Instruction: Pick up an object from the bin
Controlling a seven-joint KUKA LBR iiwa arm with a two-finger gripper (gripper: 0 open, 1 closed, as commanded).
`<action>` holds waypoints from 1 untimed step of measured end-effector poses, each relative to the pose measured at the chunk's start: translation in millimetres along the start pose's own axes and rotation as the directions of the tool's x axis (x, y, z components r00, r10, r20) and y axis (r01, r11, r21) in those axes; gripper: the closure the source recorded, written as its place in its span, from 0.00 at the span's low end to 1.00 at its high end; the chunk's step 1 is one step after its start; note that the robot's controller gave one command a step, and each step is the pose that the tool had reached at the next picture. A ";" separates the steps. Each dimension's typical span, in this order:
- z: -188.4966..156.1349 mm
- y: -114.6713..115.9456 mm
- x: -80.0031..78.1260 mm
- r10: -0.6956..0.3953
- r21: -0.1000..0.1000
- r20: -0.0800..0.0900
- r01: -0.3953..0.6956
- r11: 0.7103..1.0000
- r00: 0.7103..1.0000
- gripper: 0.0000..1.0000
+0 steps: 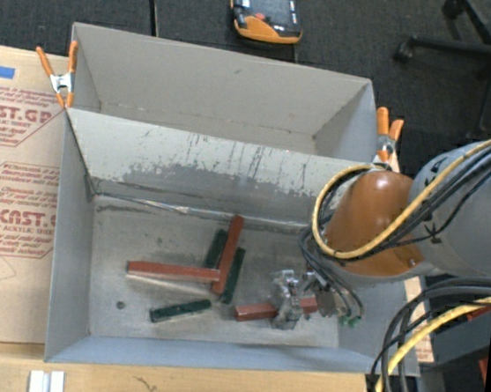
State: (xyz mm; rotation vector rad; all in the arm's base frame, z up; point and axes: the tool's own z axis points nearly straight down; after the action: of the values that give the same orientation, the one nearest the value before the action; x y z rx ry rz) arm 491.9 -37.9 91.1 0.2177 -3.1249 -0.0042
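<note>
Hanging gripper (288, 301) low over short red-brown bar (254, 311), lower right of frame, likely for pickup; grip: cannot tell.

Red-brown bars (174, 272), dk green bars (180, 310), grey bin (214, 89).

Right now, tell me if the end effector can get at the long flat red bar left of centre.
Probably yes. The end effector is at the floor's right; the long flat red bar lies uncovered, only its right end meeting another red bar.
</note>
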 end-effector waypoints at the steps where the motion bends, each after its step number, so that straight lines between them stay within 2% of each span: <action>1: -23.7 -0.2 -0.4 0.000 0.001 0.002 0.000 1.000 1.000 1.00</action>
State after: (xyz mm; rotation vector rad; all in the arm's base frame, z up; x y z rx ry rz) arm 492.6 -38.1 114.8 0.2175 -3.1274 -0.0024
